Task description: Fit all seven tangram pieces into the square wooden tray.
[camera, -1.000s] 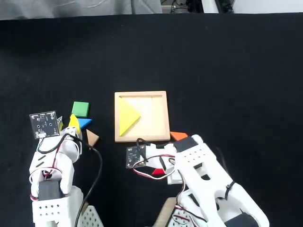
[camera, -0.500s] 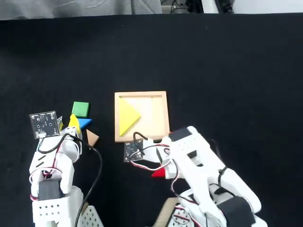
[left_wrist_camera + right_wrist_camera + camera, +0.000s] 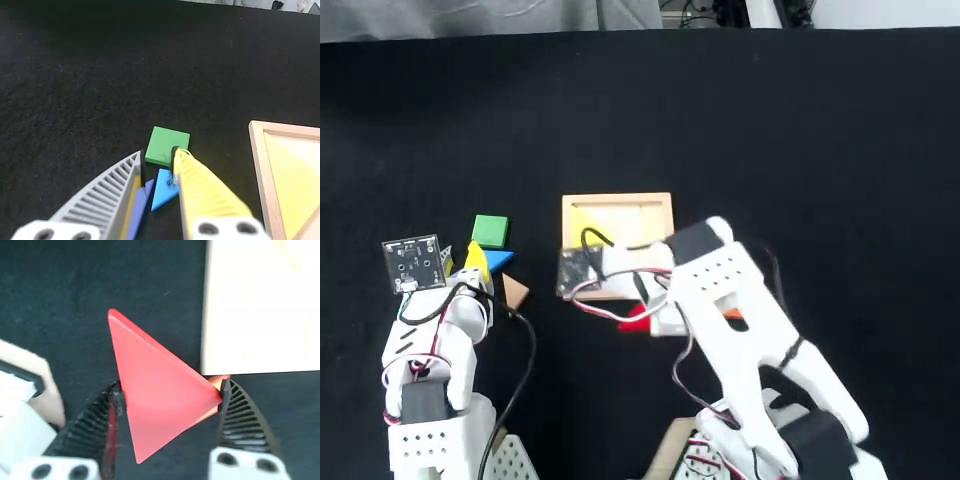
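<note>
The square wooden tray (image 3: 620,203) lies mid-table with a yellow triangle (image 3: 582,217) in it; the right arm covers its near half. My right gripper (image 3: 638,314) is shut on a red triangle (image 3: 155,390), held just off the tray's near edge (image 3: 255,305). My left gripper (image 3: 157,160) is open and hangs over a blue triangle (image 3: 162,182), with the green square (image 3: 167,145) just beyond its tips. The same green square (image 3: 490,230), blue triangle (image 3: 501,261) and a brown piece (image 3: 515,292) lie left of the tray.
A sliver of an orange piece (image 3: 217,381) peeks out at the tray's edge by the right fingertip. The tray's side wall (image 3: 260,165) and the yellow triangle (image 3: 295,160) lie close to the left gripper. Black cloth stretches far behind and to the right.
The right arm has carried the red triangle away from the table's near side up to the tray's near edge, and it now covers the orange piece's spot. The left arm has not moved.
</note>
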Available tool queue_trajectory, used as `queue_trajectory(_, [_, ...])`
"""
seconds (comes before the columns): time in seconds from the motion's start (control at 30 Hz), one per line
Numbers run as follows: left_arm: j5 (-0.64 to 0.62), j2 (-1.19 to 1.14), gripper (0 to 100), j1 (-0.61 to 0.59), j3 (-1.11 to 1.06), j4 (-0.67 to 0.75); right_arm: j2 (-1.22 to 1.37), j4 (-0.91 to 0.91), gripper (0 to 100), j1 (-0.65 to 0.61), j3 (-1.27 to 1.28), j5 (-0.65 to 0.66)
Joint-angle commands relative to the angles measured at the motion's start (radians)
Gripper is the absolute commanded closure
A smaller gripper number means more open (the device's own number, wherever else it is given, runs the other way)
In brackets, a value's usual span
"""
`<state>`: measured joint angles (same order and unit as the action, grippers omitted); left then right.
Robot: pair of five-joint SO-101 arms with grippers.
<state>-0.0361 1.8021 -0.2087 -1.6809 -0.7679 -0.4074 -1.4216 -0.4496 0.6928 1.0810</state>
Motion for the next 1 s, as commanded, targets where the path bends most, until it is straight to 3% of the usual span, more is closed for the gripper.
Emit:
queue_trajectory(0.0, [0.008,0.006,88,0.008,-0.021,0.018,0.107,-0.011,79.7,-0.031,-0.191,-0.040])
queue_trajectory(0.3, [0.008,0.006,88,0.008,-0.021,0.018,0.489,-0.018,79.6,-0.147,-0.489,-0.091])
queue_trajectory(0.57, [0.008,0.006,88,0.008,-0.021,0.018,0.634,-0.012,79.7,-0.074,-0.639,-0.091])
queue_trajectory(0.97, [0.008,0.006,88,0.008,-0.021,0.018,0.720,0.018,79.3,-0.080,-0.656,-0.094])
